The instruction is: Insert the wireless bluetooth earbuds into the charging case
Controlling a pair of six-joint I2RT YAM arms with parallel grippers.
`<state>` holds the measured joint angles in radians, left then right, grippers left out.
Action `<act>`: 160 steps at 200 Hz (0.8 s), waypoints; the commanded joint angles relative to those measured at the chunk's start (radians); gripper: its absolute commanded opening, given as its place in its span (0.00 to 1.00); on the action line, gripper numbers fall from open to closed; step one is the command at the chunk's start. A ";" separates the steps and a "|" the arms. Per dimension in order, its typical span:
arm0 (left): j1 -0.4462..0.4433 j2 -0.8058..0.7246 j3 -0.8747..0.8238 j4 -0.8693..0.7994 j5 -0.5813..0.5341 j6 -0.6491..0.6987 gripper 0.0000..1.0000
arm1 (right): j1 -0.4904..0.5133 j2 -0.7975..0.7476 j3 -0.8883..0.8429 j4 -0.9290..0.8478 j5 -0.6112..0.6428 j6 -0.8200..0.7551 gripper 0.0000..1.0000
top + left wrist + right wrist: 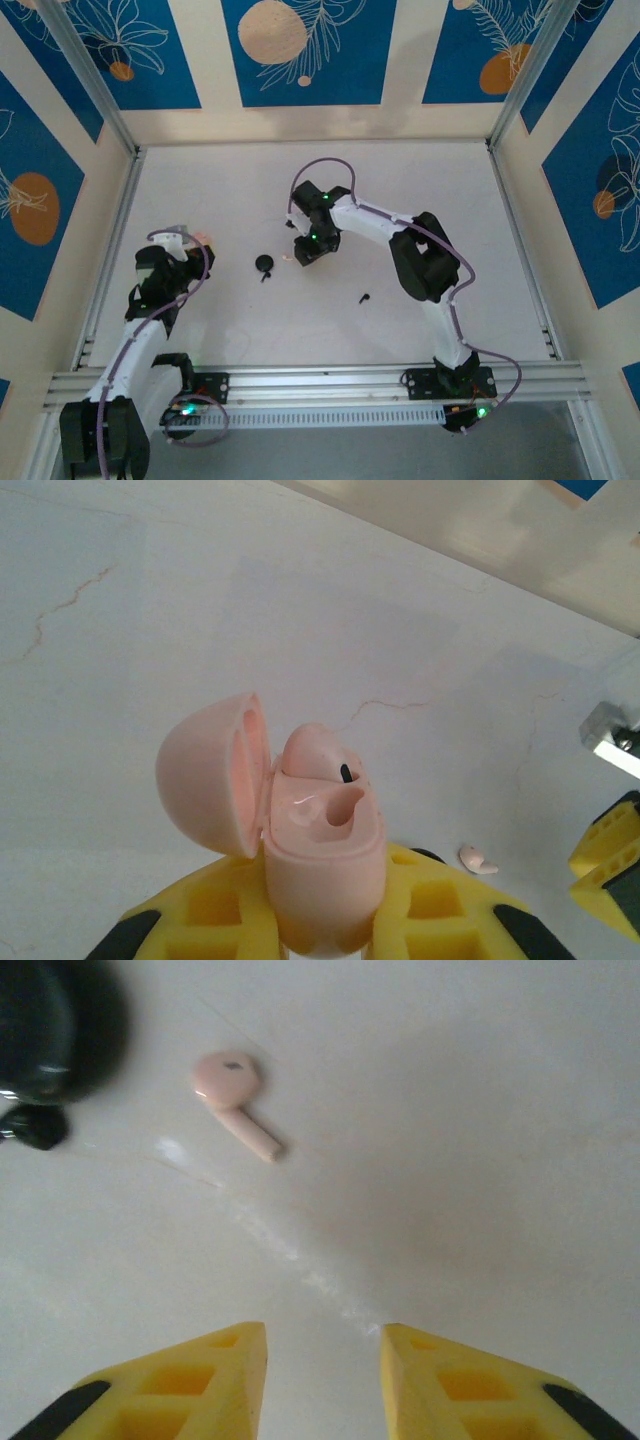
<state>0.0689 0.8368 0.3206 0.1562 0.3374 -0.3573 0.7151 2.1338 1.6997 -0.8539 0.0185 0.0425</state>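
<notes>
The pink charging case point(322, 865) is clamped by the left gripper point(320, 920) at bottom centre, lid swung open leftward. The right gripper point(323, 1355) is partly open and empty at the frame bottom; the pale pink earbud point(235, 1095) is seen lying upper left of it, the black earbud point(364, 298) below centre in the top view

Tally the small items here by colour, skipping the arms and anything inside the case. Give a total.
Pink: 2 (open case held in the left end effector; pink earbud lying loose)
Black: 3 (round disc; small piece beside it; black earbud lying apart)
Total: 5
</notes>
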 commanded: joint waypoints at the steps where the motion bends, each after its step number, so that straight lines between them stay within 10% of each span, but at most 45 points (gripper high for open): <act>1: 0.002 0.001 0.002 0.031 0.024 0.004 0.07 | 0.019 0.008 0.076 -0.026 -0.046 -0.165 0.38; 160: 0.000 0.018 0.008 0.021 0.029 0.001 0.07 | 0.079 0.332 0.500 -0.211 -0.009 -0.567 0.46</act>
<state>0.0689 0.8528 0.3206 0.1562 0.3412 -0.3580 0.7929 2.4340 2.1517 -1.0039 0.0029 -0.4847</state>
